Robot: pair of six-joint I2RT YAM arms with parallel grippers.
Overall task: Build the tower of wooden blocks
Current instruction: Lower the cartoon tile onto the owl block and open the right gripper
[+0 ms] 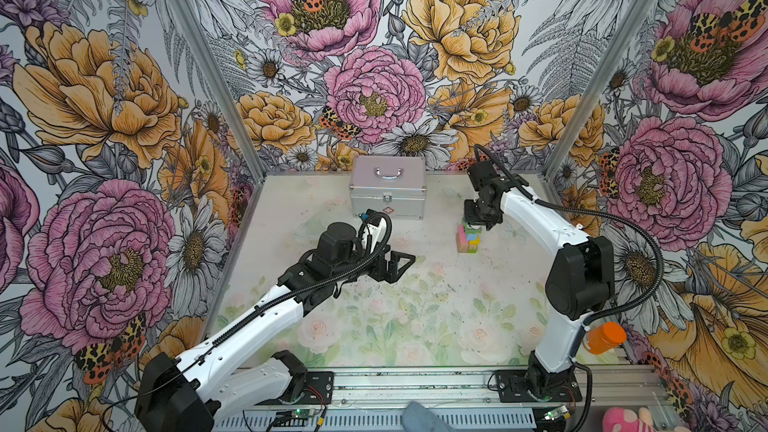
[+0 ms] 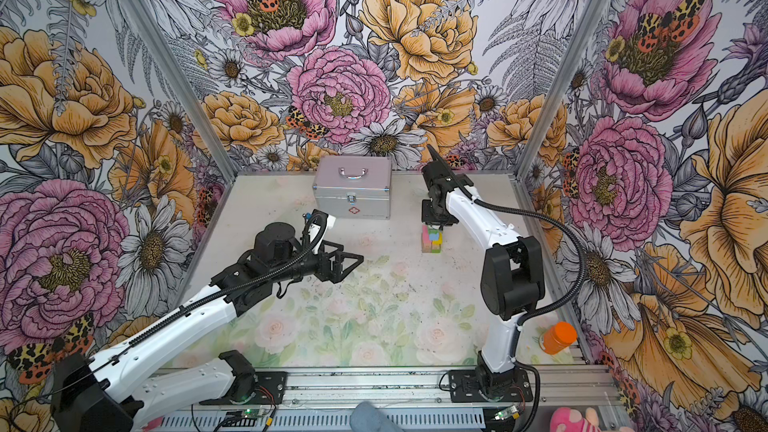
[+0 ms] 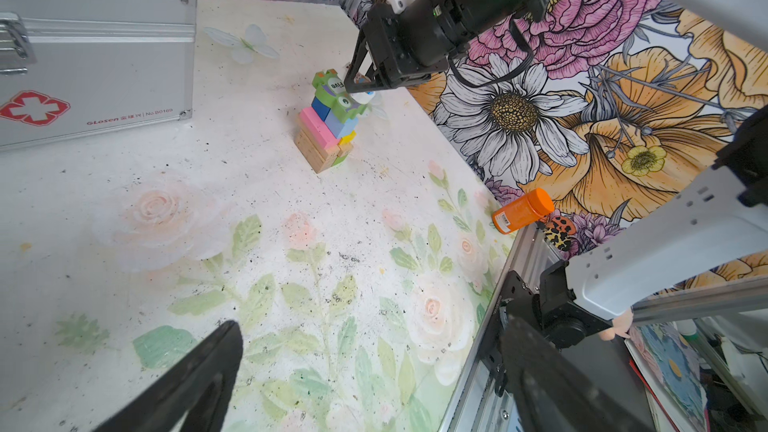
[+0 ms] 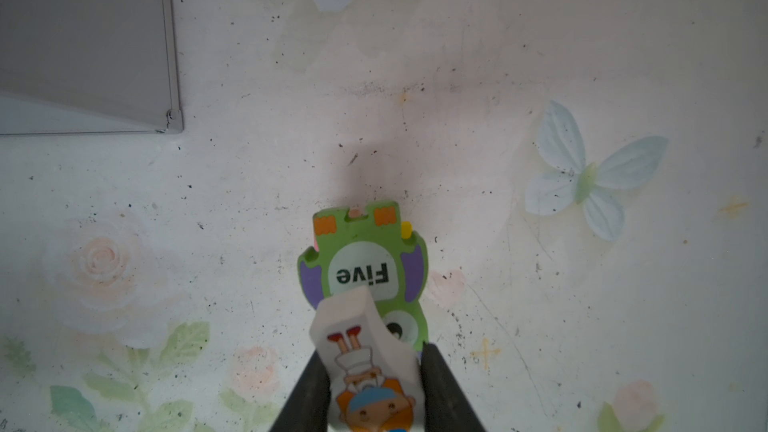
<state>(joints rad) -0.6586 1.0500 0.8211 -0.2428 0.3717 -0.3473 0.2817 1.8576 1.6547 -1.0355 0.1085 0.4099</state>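
Waiting left gripper (image 1: 401,263): the jaws are spread wide with nothing between them. It is held above bare table (image 1: 374,317), well apart from the tower, judged so that the other arm's working room is left free.

Silver case (image 1: 387,191): it is set beyond the left gripper and off to one side of the right gripper, near the tower but not touching it. Its corner is the closest hard edge on that side.

Tower (image 3: 328,126): it is found directly beneath the right gripper. Tan blocks are at the base, with pink, yellow and blue above, and it is capped by a green figure piece (image 4: 365,259) laid flat and marked "Five".

Right gripper (image 4: 374,384): it is clamped on a white figure piece (image 4: 365,359), pinched by its side edges at the head end, so the foot end is left free to be lowered onto the green piece. Contact between the two pieces cannot be told.

Room: clear table is seen all around the tower's foot. The stack is narrow, so a sideways nudge on release is judged the main risk.

Orange bottle (image 1: 606,337): it is lying well behind the right gripper, by that arm's base, out of the way.
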